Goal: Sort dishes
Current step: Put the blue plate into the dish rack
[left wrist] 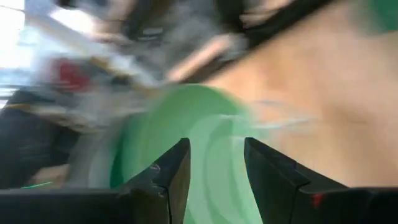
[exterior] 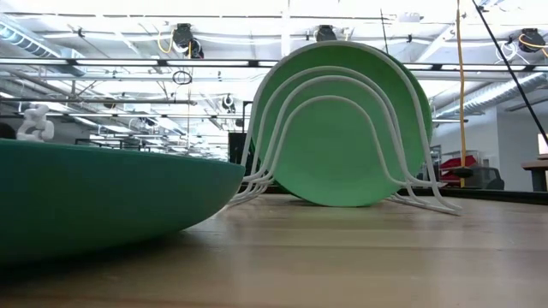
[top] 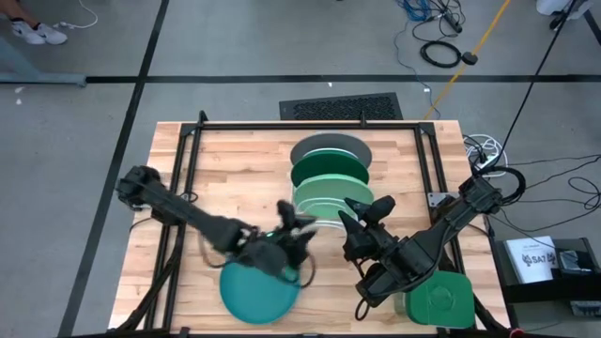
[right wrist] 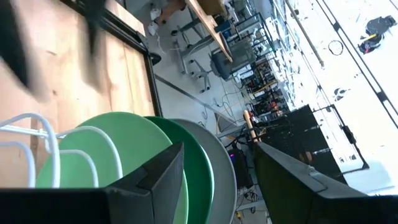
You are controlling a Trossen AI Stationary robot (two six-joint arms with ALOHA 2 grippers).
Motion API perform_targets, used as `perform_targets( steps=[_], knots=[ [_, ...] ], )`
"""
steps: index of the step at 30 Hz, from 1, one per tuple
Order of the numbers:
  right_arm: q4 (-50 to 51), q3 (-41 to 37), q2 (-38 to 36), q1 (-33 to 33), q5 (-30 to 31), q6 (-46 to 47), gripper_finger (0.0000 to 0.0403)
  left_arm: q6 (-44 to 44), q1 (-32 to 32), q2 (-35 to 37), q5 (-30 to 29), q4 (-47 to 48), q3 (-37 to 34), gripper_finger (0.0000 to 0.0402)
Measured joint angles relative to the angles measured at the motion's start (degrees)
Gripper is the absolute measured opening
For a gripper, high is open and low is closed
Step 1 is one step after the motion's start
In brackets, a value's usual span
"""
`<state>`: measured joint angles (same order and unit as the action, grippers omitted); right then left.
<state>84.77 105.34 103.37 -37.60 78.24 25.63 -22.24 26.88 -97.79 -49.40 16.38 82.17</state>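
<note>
A white wire rack [top: 310, 221] holds three plates upright on edge: the grey plate [top: 331, 144] farthest back, then the dark green plate [top: 329, 169], then the light green plate [top: 324, 195] nearest. The teal plate [top: 255, 293] lies flat on the table near the front edge and shows large in the low view [exterior: 86, 201]. My left gripper [top: 296, 225] is open and empty between the teal plate and the rack, pointing at the green plates [left wrist: 186, 130]. My right gripper [top: 368, 208] is open and empty just right of the rack, looking along the plates [right wrist: 124, 155].
A green square lidded container [top: 439, 302] stands at the front right, under my right arm. A black frame [top: 188, 141] runs around the wooden table top. There is bare wood left of the rack and at the far left.
</note>
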Motion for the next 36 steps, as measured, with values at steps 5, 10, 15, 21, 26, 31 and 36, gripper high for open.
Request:
perform_targets(
  steps=[5,10,15,21,26,31,36],
  knots=[
    [-0.02,0.00,0.00,-0.03,0.00,-0.11,0.0187,25.13,2.83,5.59,22.89,25.87,0.04,0.0151],
    [-0.17,0.00,0.00,-0.01,0.00,-0.13,0.0187,43.69,4.42,6.17,27.13,49.42,-0.72,0.0151],
    [-0.56,0.00,0.00,-0.03,0.00,-0.35,0.0187,48.86,3.57,6.11,30.81,52.67,-8.23,0.0151],
    [-0.92,0.00,0.00,-0.03,-0.10,-0.79,0.0187,48.69,0.62,6.06,34.10,43.05,-18.91,0.0151],
    [-0.96,0.00,0.00,-0.03,-0.28,-0.79,0.0187,47.02,-2.10,6.06,39.18,33.89,-24.47,0.0151],
    [-0.94,0.00,0.00,-0.03,-0.31,-0.79,0.0187,45.22,-3.95,6.06,42.78,29.47,-25.53,0.0151],
    [-0.96,0.00,0.00,-0.03,-0.31,-0.79,0.0187,42.97,-6.03,5.77,43.38,25.54,-26.14,0.0151]
  ],
)
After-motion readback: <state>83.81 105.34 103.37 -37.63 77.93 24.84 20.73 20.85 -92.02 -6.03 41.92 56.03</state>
